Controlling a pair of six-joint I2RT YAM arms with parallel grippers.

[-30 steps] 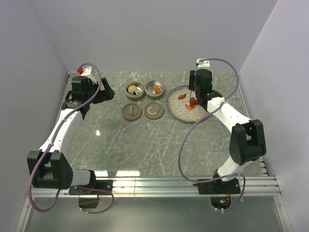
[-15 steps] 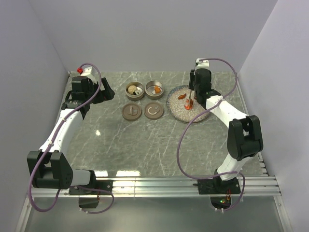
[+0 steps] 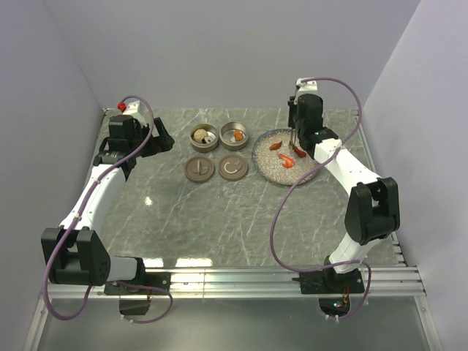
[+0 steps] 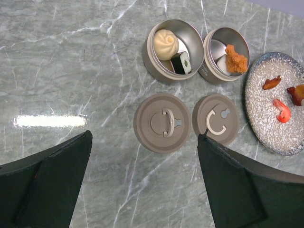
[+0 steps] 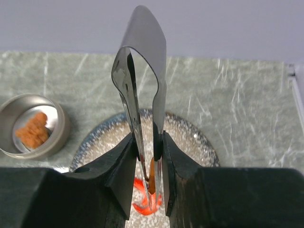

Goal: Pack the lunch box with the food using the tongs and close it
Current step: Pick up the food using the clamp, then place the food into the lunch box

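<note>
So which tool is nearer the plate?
Right. The right tool hangs over the plate, gripping the tongs; the left tool sits apart, left of the tins.

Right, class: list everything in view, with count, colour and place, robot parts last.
round metal tins: two, silver, open, far middle.
round flat lids: two, taupe, just nearer than the tins.
speckled grey plate: one, right of the tins.
beige bun, dark-edged roll: one each, left tin.
orange fried piece: one, right tin.
small food bits: three, red-orange, on the plate.
slim grey metal tongs: one, tips down over the plate.
left gripper: black, open, empty.
right gripper: black, shut on the tongs.
</note>
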